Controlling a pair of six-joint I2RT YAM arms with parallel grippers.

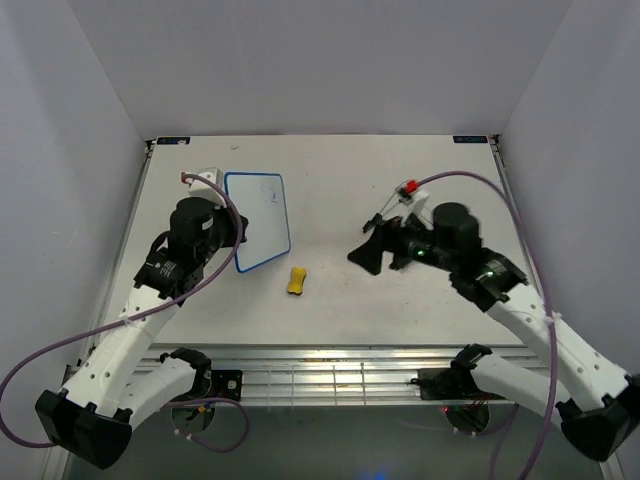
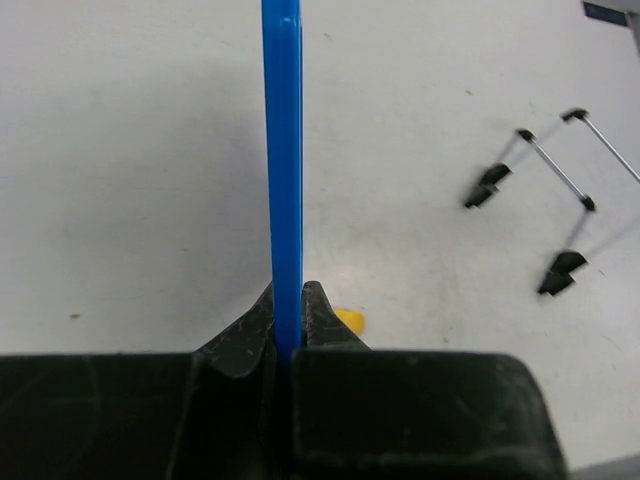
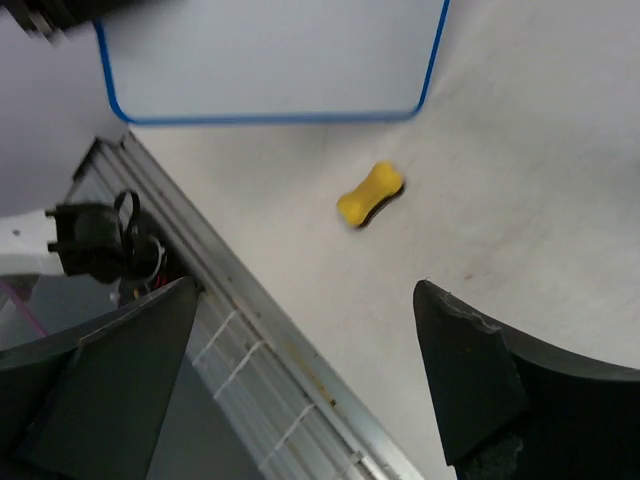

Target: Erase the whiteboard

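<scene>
While the whiteboard [image 1: 258, 220] is seen at the left part of the counter [image 1: 340, 310], its blue rim is clamped between the closed jaws of the left gripper [image 2: 288, 305]. The right gripper [image 3: 305, 295] is held wide open and empty, to the right of the yellow eraser [image 1: 296, 280], which is found near the board's near right corner.

Left arm [image 1: 128, 340]: I see it run from lower left of frame up to centre-left, elbow bent. Left end effector [image 2: 288, 305]: pinched tight on whiteboard [image 2: 282, 150] rim, fingers [image 2: 245, 335] pressed on either side. Right arm [image 1: 535, 325]: I see it reach from lower right up to centre-right, wrist pointing left. Right end effector [image 1: 372, 252]: jaws spread wide in my wrist view, empty.
</scene>
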